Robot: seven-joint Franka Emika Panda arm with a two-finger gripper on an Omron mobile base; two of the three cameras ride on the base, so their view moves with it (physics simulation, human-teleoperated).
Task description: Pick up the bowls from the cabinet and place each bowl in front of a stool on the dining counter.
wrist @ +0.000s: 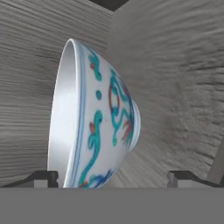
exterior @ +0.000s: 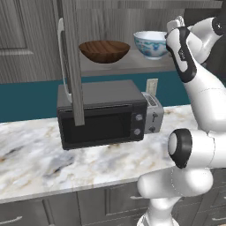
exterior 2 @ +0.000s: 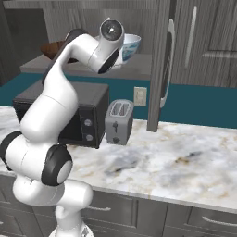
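The white bowl with blue floral pattern (exterior: pixel 150 44) stands on the right of the open cabinet's shelf (exterior: pixel 132 65), and the dark-brown wooden bowl (exterior: pixel 104 50) sits to its left. My gripper (exterior: pixel 175 25) is at the white bowl's right side. In the hand view the gripper (wrist: pixel 113 179) is open, its fingertips (wrist: pixel 43 178) straddling the white bowl (wrist: pixel 96 118), which appears rolled on its side. From the right base view, my hand covers part of the white bowl (exterior 2: pixel 131 46), and the wooden bowl (exterior 2: pixel 52 48) peeks out behind my arm. The dining counter is out of view.
The cabinet door (exterior: pixel 73 62) hangs open at the left, edge-on. Below the shelf, a black microwave (exterior: pixel 101 114) and a grey toaster (exterior: pixel 153 114) stand on a marble worktop (exterior: pixel 66 163). Grey drawers (exterior 2: pixel 185 220) run under it.
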